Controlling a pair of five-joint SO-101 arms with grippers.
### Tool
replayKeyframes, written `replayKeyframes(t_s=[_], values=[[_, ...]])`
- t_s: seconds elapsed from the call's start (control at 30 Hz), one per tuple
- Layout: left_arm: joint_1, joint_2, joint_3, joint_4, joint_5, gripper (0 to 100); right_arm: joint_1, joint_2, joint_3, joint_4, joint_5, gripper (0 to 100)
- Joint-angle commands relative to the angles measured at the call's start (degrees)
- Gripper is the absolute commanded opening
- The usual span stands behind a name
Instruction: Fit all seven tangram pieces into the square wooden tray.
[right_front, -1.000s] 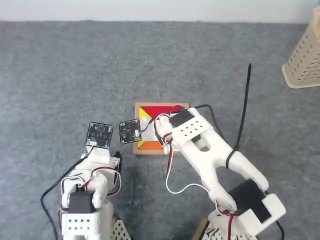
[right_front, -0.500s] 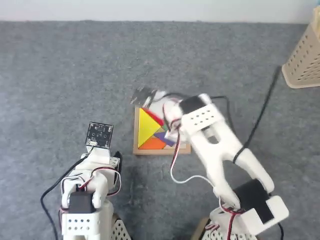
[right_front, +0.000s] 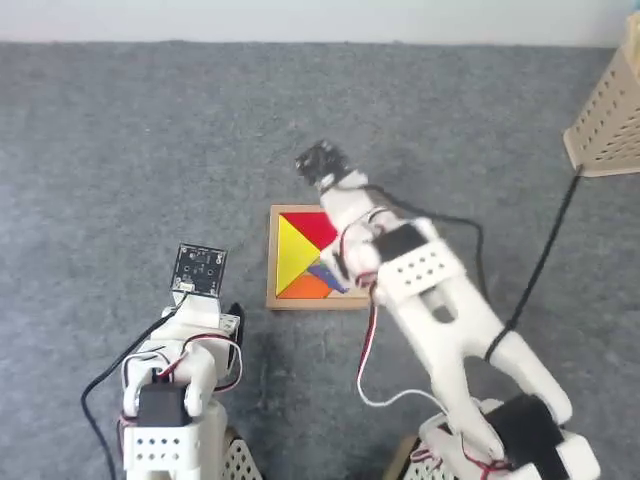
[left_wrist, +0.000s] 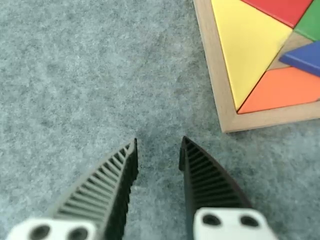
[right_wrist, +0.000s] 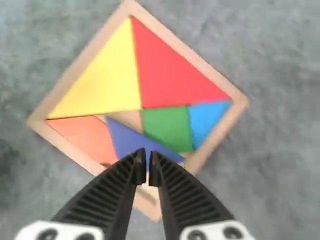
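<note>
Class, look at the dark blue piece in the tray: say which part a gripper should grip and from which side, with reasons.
Come from straight above: the rim of the tray, the orange piece and the green piece hem in its sides. Pinch the dark blue piece across its narrow width by the bare wood gap, where its edge seems free.

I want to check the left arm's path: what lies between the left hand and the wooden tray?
The stretch is bare grey carpet. The left wrist view shows it between the left hand and the near corner of the wooden tray.
</note>
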Motion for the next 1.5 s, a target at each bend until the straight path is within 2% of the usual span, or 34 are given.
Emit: replayKeyframes(t_s=[0.0, 0.13, 0.2, 0.57, 1.47], values=[[0.0, -0.9, -0.3, 0.3, 0.4, 13, -2.9, -3.4, 2.5, -9.1, -3.0, 0.6], [0.0, -0.9, -0.3, 0.3, 0.4, 13, -3.0, -0.6, 2.5, -13.8, -12.7, 0.6], [0.0, -0.9, -0.3, 0.3, 0.4, 13, -3.1, 1.6, 2.5, -15.0, -14.1, 0.6], [0.0, -0.9, -0.3, 0.3, 0.4, 13, -3.1, 11.2, 2.5, -20.7, -13.5, 0.6], [0.0, -0.9, -0.3, 0.3, 0.4, 13, -2.8, 13.8, 3.6, -16.7, -13.4, 0.6]])
